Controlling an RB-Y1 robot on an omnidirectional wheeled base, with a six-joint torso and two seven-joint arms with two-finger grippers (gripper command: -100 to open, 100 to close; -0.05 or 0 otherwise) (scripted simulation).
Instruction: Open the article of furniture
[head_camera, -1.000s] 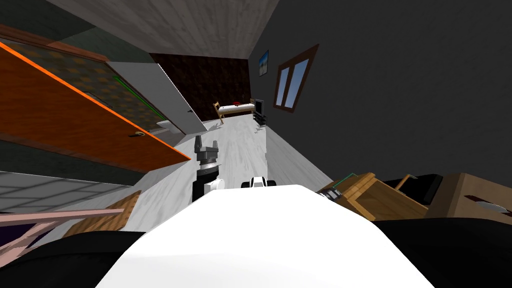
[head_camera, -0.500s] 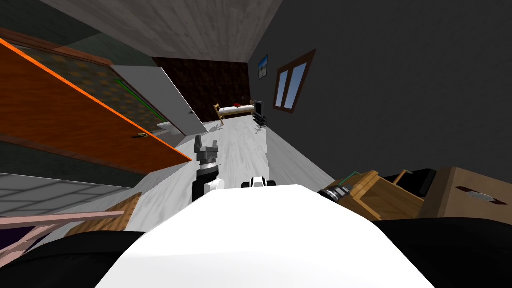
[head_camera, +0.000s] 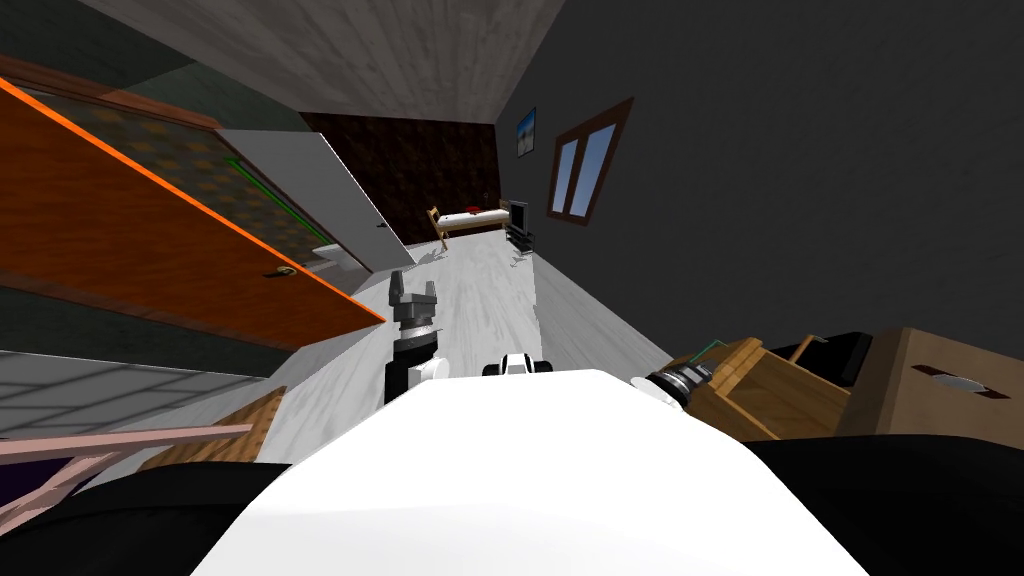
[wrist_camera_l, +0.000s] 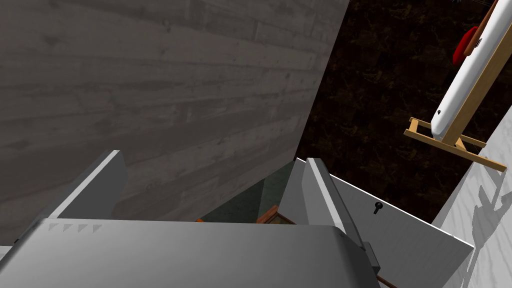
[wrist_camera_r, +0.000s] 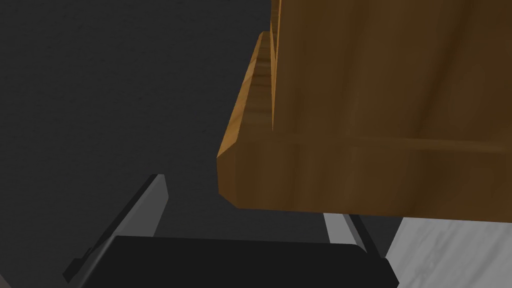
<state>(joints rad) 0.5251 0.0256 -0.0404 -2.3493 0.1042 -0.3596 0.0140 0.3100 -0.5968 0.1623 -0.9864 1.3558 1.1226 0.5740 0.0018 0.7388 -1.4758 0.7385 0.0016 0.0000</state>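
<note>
- Right gripper (wrist_camera_r: 243, 200): fingers are spread wide and hold nothing. A corner of the wooden cabinet (wrist_camera_r: 380, 100) sits just beyond them, roughly in the gap. The cabinet's lower edge hides the tip of one finger. Contact cannot be confirmed.
- Location of the task's thing: in the head view the wooden cabinet stands low at the robot's right, against the dark wall (head_camera: 800, 200), with the right forearm reaching to it. A wooden section juts out from its body with a black area (head_camera: 835, 362) behind. I cannot tell whether this section is a drawer or a door.
- Left gripper (head_camera: 413, 287): raised ahead of the chest over the pale floor (head_camera: 490, 300), fingers wide and empty. It is well apart from the cabinet and takes no part in the work.
- Step in hand, as judged: the right arm is taking its hold on the cabinet's front. The jutting section suggests the cabinet is partly open, and the opening does not look complete.
- Next move, as judged: no handle is visible in the right wrist view. The fingers need to straddle the thin board edge (wrist_camera_r: 255, 85) and close firmly on it. The pull should then follow the section's own line of travel, away from the cabinet body, with the grip kept square to avoid slipping off the corner.
</note>
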